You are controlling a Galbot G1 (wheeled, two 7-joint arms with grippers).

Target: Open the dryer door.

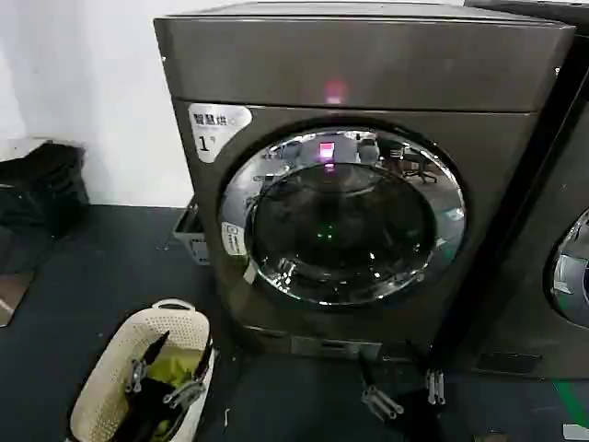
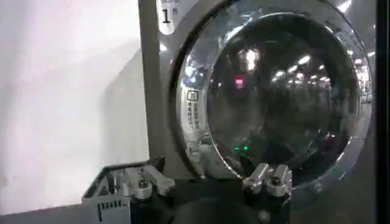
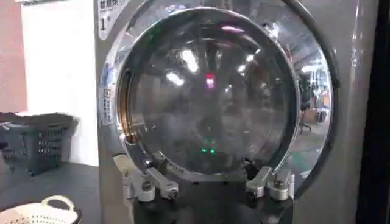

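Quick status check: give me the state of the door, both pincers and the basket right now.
dryer door: looks shut, untouched by either pincer.
left pincer: open, low over the basket, holding nothing.
right pincer: open, low in front of the dryer, holding nothing.
cream laundry basket: upright on the floor, yellow-green cloth inside.
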